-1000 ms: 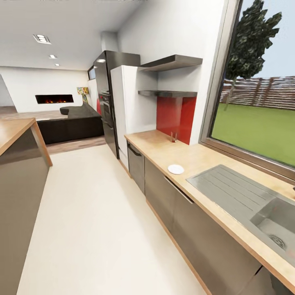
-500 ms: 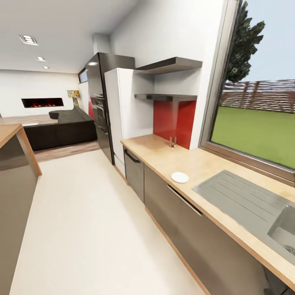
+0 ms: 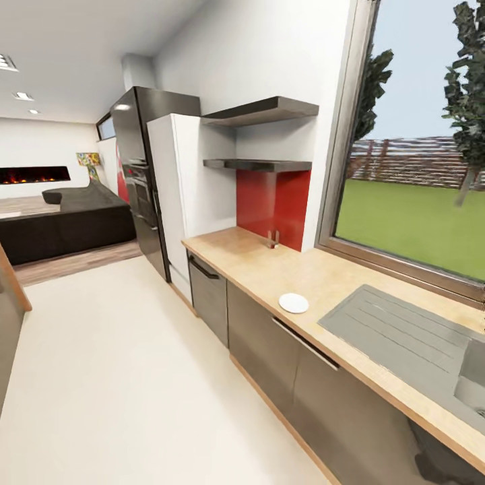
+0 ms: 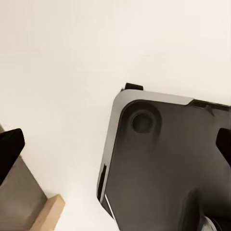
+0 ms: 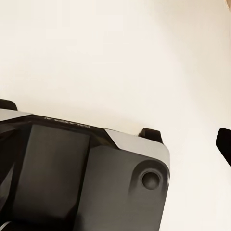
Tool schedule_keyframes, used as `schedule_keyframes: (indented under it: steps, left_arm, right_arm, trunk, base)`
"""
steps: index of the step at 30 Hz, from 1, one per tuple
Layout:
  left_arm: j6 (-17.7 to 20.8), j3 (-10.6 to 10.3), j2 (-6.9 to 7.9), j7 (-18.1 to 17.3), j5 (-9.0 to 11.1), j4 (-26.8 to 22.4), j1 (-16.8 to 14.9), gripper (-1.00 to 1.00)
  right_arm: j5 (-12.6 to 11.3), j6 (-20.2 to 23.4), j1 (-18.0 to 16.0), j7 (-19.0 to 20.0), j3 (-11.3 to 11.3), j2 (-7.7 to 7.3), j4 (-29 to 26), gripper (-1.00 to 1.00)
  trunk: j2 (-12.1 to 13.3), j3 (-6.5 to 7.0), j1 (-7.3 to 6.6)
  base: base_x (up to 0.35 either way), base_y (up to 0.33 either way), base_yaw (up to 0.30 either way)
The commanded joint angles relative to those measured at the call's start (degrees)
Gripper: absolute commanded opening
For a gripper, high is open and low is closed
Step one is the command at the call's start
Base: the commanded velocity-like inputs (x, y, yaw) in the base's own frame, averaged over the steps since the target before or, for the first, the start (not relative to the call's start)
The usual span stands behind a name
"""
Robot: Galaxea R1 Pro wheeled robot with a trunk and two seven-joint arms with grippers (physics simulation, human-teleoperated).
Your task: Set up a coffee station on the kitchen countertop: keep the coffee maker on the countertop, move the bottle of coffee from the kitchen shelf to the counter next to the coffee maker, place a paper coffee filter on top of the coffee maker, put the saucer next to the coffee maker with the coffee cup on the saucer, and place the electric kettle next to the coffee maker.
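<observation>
Kitchen w/ white saucer lying on countertop; prob. light, brittle, slippery; pinching its rim looks best. Grippers' state: can't tell.

Home kitchen: countertop, sink (fridge beyond).

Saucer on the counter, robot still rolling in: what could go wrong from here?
1. The saucer lies close to the front edge of the countertop; a careless reach could push it off.
2. The robot's base shows over bare floor beside a cabinet corner; turning tightly might clip it.
3. The shelves look bare from here, so the coffee bottle may take searching.
</observation>
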Motion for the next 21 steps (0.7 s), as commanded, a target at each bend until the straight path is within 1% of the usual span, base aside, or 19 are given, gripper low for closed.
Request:
schedule_keyframes:
  steps: [1, 9, 15, 17, 21]
  left_arm:
    - [-0.21, 0.5, 0.01, -0.22, -0.6, 0.06, -0.02, 1.0]
    - [-0.21, 0.5, 0.01, -0.22, -0.6, 0.06, -0.02, 1.0]
    - [-0.21, 0.5, 0.01, -0.22, -0.6, 0.06, 0.12, 1.0]
    - [-0.21, 0.5, 0.01, -0.22, -0.6, 0.06, 0.14, 1.0]
    - [-0.21, 0.5, 0.01, -0.22, -0.6, 0.06, 0.15, 1.0]
  right_arm:
    - [-0.5, 0.3, -0.02, -0.21, 0.49, 0.01, -0.06, 1.0]
    - [-0.5, 0.32, -0.02, -0.21, 0.49, 0.01, -0.05, 1.0]
    - [-0.5, 0.32, -0.02, -0.21, 0.49, 0.01, -0.08, 1.0]
    - [-0.5, 0.31, -0.02, -0.21, 0.49, 0.01, -0.11, 1.0]
    - [-0.5, 0.32, -0.02, -0.21, 0.49, 0.01, -0.08, 1.0]
  trunk:
    - [-0.05, 0.02, 0.05]
    - [-0.05, 0.49, 0.05]
    - [-0.05, 0.54, 0.05]
    - [-0.05, 0.54, 0.05]
    - [-0.05, 0.54, 0.05]
  base:
    - [0.223, 0.279, -0.221]
    - [0.19, 0.286, -0.221]
    - [0.182, 0.288, -0.219]
    - [0.182, 0.288, -0.122]
    - [0.182, 0.288, -0.024]
